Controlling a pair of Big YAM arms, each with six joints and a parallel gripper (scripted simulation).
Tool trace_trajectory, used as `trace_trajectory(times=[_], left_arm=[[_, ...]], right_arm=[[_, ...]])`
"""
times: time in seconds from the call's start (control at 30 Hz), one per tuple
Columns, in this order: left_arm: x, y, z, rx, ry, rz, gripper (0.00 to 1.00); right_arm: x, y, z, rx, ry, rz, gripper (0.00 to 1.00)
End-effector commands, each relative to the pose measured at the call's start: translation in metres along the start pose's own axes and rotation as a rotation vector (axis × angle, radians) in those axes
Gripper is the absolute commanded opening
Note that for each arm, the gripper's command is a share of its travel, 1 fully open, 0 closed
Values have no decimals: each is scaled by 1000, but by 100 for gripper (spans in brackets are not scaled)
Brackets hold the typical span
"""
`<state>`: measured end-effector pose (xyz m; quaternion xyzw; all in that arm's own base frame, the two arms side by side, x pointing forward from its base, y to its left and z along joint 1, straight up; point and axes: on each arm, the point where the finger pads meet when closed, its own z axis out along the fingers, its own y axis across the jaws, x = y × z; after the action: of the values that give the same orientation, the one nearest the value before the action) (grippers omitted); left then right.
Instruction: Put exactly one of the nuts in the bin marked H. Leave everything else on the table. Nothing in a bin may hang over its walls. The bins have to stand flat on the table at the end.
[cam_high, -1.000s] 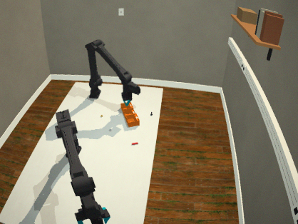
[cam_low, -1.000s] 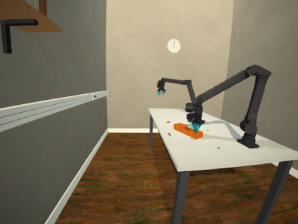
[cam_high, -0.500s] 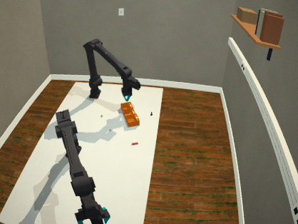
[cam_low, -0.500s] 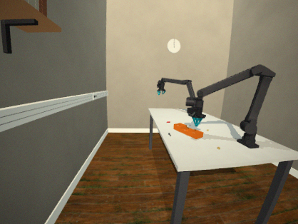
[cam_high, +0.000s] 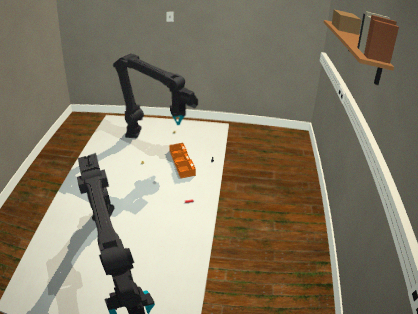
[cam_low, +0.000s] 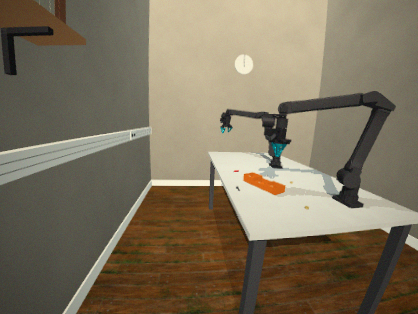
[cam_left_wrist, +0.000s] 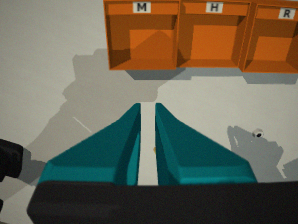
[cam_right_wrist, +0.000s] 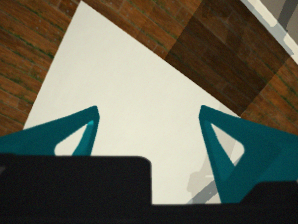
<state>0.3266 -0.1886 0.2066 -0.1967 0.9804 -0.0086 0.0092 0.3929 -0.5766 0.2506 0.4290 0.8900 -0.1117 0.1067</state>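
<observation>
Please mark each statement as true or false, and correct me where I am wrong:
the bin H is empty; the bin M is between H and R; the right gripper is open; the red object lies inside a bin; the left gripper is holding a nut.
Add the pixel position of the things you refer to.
1. Bin H (cam_high: 181, 156) (cam_low: 263, 185) (cam_left_wrist: 212, 45) is empty. True.
2. Bin M (cam_high: 176, 148) (cam_low: 278, 189) (cam_left_wrist: 147, 47) is between H and R. False: H is in the middle.
3. The right gripper (cam_high: 131, 307) (cam_low: 226, 130) (cam_right_wrist: 149, 111) is open. True.
4. The red object (cam_high: 189, 201) (cam_low: 236, 171) lies inside a bin. False: it lies on the table, outside the bins.
5. The left gripper (cam_high: 178, 123) (cam_low: 278, 154) (cam_left_wrist: 148, 112) is holding a nut. False: it holds nothing.
</observation>
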Motion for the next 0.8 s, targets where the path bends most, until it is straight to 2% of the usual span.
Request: trace_trajectory(times=[0.0, 0.07, 0.2, 0.23, 0.43, 0.5, 0.53, 0.77], left_arm=[[-2, -11, -39, 28, -22, 4, 9], [-1, -10, -43, 30, -24, 4, 9], [-2, -4, -28, 8, -7, 1, 9], [13, -1, -17, 6, -6, 73, 30], [55, -6, 10, 4, -1, 281, 30], [55, -6, 10, 4, -1, 281, 30], [61, -8, 19, -5, 8, 372, 30], [111, -13, 46, 2, 5, 586, 30]], right_arm=[[-3, -1, -8, 1, -15, 1, 100], [-3, -1, -8, 1, -15, 1, 100], [-3, -1, -8, 1, -15, 1, 100], [-3, -1, -8, 1, -15, 1, 100], [-3, -1, -8, 1, -15, 1, 100], [-3, -1, -8, 1, -15, 1, 100], [-3, -1, -8, 1, -15, 1, 100], [-3, -1, -8, 1, -15, 1, 100]])
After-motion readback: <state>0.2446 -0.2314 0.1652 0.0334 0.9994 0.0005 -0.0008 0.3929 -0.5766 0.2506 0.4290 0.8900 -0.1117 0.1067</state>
